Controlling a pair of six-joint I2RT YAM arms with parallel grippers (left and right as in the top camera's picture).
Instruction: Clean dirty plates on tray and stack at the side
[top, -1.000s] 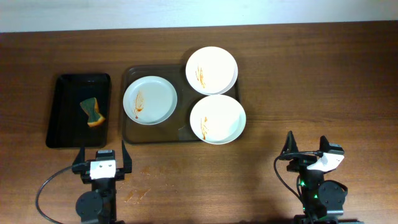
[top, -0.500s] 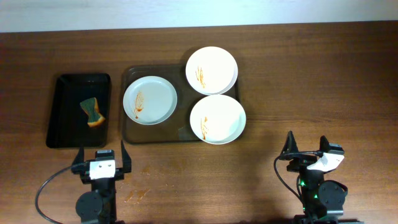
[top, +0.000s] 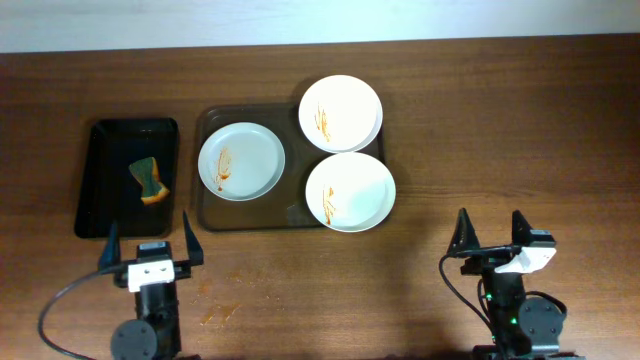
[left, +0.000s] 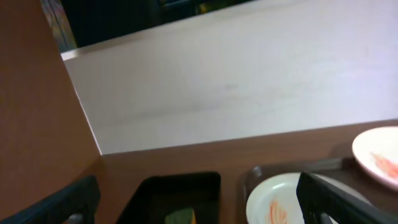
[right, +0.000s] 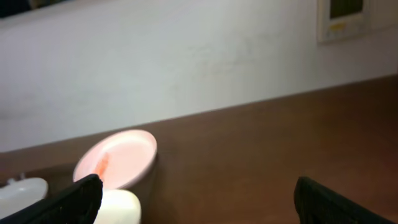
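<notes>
Three white plates streaked with orange-red sauce sit on and around the dark tray (top: 250, 214): one at its left (top: 241, 161), one on its far right corner (top: 341, 113), one over its near right edge (top: 350, 192). My left gripper (top: 147, 238) hangs open and empty near the table's front, just short of the tray's left corner. In its wrist view (left: 199, 210) the left plate (left: 280, 198) shows ahead to the right. My right gripper (top: 490, 230) is open and empty, off to the right of the tray. Its wrist view (right: 196, 205) shows the far plate (right: 118, 158) and the near plate (right: 121, 208) at the left.
A narrow black tray (top: 105, 180) lies left of the brown one and holds a green-and-yellow sponge (top: 150, 178). An orange smear (top: 220, 313) marks the wood near the left arm. Bare wood lies to the right of the plates.
My left gripper has shifted left and risen slightly, still open. The right gripper has lifted a little. The plates have not moved.
</notes>
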